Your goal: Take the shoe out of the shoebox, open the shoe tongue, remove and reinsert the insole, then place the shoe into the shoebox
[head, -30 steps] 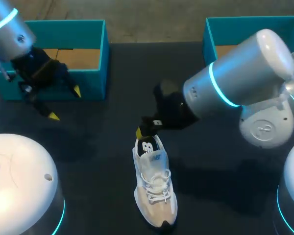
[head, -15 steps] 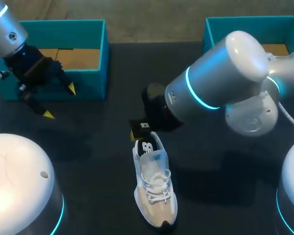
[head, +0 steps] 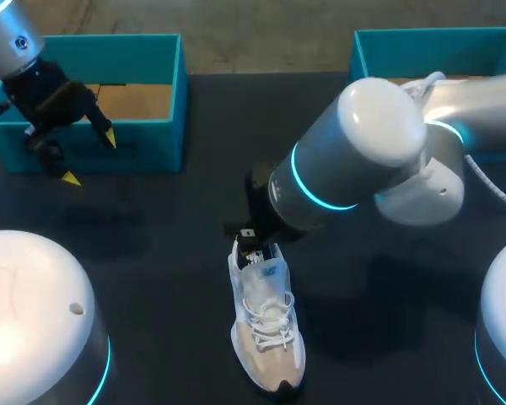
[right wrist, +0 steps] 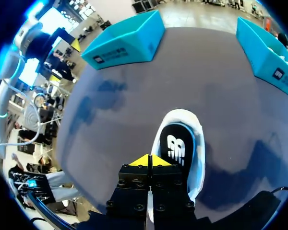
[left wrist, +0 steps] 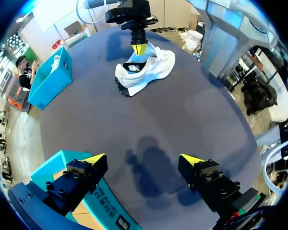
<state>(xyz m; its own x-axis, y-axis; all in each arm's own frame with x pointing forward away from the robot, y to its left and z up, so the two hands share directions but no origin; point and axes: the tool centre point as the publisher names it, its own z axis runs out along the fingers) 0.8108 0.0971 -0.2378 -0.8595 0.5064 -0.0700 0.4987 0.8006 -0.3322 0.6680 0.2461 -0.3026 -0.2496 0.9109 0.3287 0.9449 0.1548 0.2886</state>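
Since the earlier frames the right arm has been swung lower and toward the left, so that the right tool (right wrist: 149,161) is now placed just over the heel of the shoe (head: 266,325). The left tool (head: 88,159) has been drawn back toward the left shoebox (head: 143,52).

The shoe is found standing on its sole on the tabletop (head: 169,253), outside both boxes, with the insole (right wrist: 176,148) seated inside. The right tool is clenched, tips pressed together with nothing between them. The left tool is released and empty, well apart from the shoe.

Risks are judged as follows:
- With the tips clenched, the insole cannot be pinched, and a descent would only press on the heel.
- The shoe is not steadied by the left arm, so it may be pushed along the tabletop or tipped over by any contact
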